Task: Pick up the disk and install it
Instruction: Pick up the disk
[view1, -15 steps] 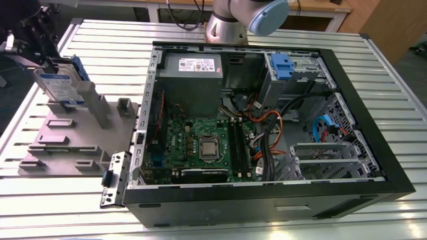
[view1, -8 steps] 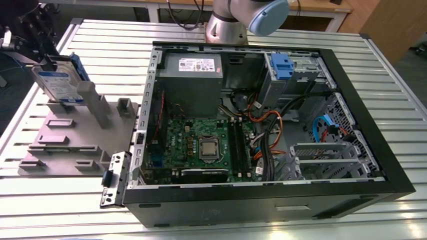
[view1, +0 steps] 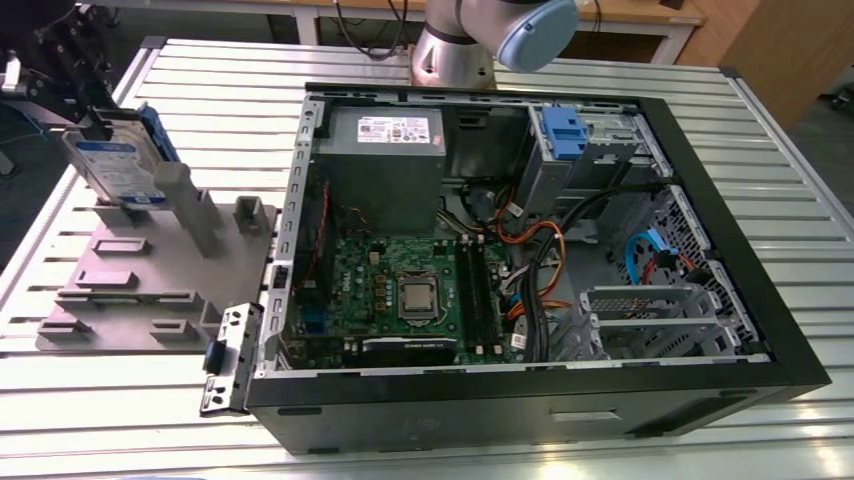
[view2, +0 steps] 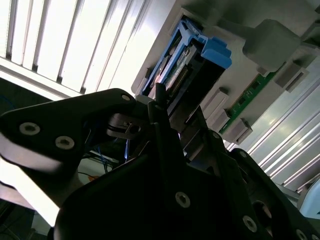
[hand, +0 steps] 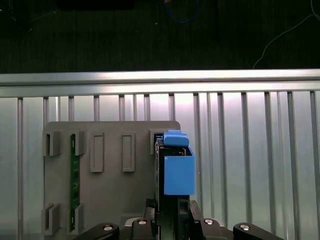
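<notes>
Black metal gripper (hand: 169, 209) straddles upright silver blue-railed disk (hand: 179, 172) in grey slotted fixture (hand: 110, 195), exterior view's left; clamping cannot be told.

The exterior view is bright and even. Light seems to come from overhead, giving the slatted metal surface (view1: 120, 400) a soft sheen and short shadows, while the inside of the computer case (view1: 441, 425) is noticeably darker. In the second wrist view the slats blow out to white, and the end effector (view2: 175, 112) is a near-black, soft-focused mass against them. In the first wrist view the slats glare under a dim background, yet the blue rail of the disk (hand: 179, 170) keeps clean, saturated colour.
</notes>
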